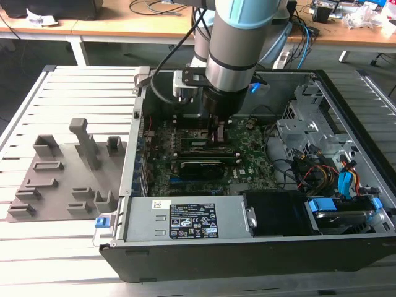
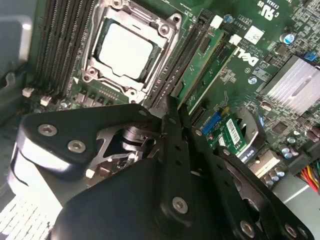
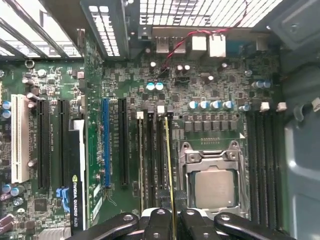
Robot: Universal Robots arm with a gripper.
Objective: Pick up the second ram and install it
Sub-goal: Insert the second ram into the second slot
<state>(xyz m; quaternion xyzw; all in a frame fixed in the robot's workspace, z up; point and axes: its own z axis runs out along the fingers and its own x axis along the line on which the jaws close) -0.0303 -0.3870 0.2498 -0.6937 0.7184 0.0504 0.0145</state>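
The black rectangular sticker on the grey metal power-supply cover carries dense white print and certification marks. White silkscreen lettering stands on the green motherboard. White lettering runs along the black expansion card.

The exterior view looks down at a slant from some way off, taking in the slatted table and the open computer case. Both wrist views sit close above the motherboard, looking down past the gripper. The second wrist view looks at a tilt. Both share the processor socket and the memory slots beside it.
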